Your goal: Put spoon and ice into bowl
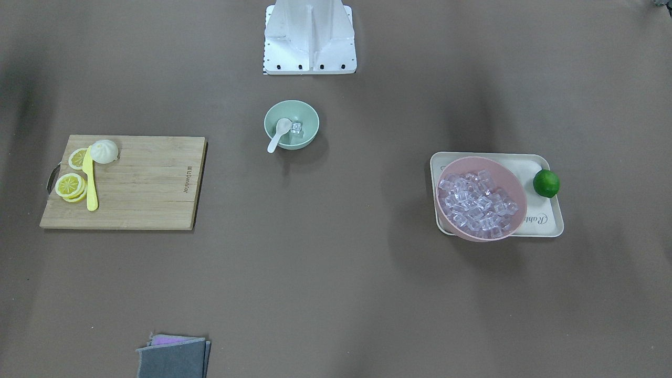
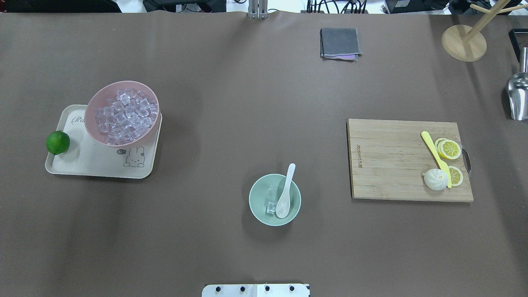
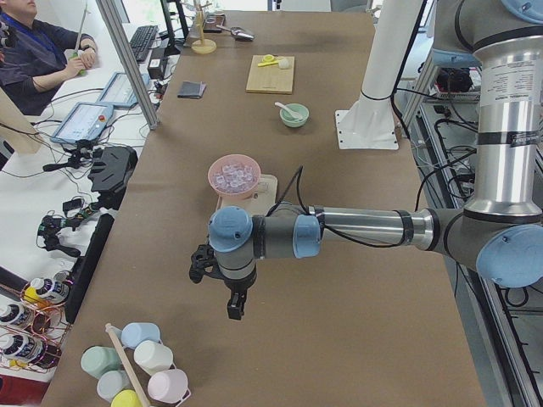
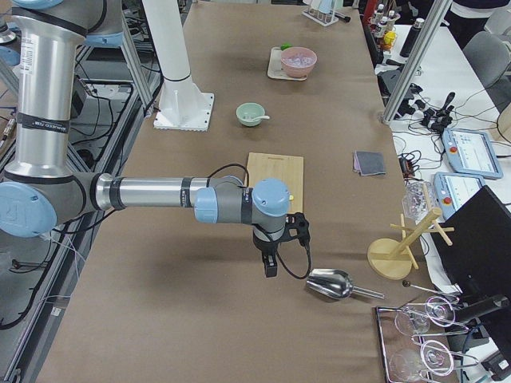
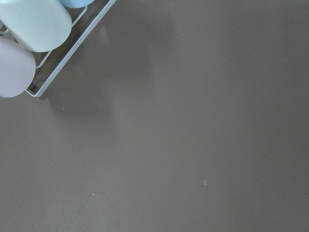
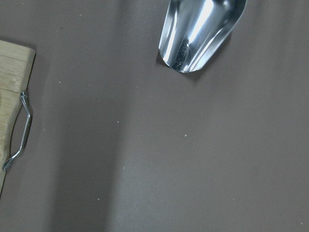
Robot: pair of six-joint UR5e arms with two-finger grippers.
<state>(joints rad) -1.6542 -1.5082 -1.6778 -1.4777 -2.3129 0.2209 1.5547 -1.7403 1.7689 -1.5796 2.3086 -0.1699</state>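
A: Where's the spoon (image 2: 284, 197)?
B: In the mint-green bowl (image 2: 253, 194), scoop down inside, handle sticking out over the rim on the side away from the robot's base.
A: And the ice (image 2: 271, 207)?
B: 1 clear cube lies on the bowl's floor, just beside the spoon's scoop. Many more fill the pink bowl (image 2: 88, 123) on the cream tray (image 2: 90, 165), with a lime (image 2: 57, 142) at the tray's edge.
A: What about the 2 grippers?
B: Both are well apart from the bowl. The left gripper (image 3: 233, 305) hangs over bare table at the robot's left end, near a rack of cups (image 3: 140, 360). The right gripper (image 4: 271, 267) hangs at the opposite end, near the cutting board (image 4: 275, 171) and a metal scoop (image 4: 331, 283).
A: Wide or closed?
B: I cannot tell for either; only the side views show them
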